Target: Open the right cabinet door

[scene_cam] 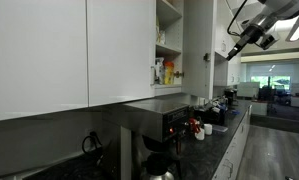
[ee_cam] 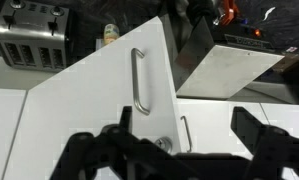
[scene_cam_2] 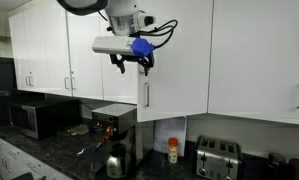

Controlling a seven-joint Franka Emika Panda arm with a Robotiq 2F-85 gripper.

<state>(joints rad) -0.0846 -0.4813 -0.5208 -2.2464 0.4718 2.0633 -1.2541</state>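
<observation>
The gripper (scene_cam_2: 132, 64) hangs released and holds nothing; in the wrist view its fingers (ee_cam: 89, 150) are spread wide. Just beyond them is the cabinet door (ee_cam: 89, 100), swung out from the cabinet front, with its upright handle (ee_cam: 139, 80) near the free edge. In an exterior view the open cabinet shows shelves (scene_cam: 169, 45) with bottles (scene_cam: 169, 72). Below, a toaster (scene_cam_2: 217, 158) and a coffee machine (scene_cam_2: 114, 120) stand toward the back edge of the counter (scene_cam: 204, 150).
</observation>
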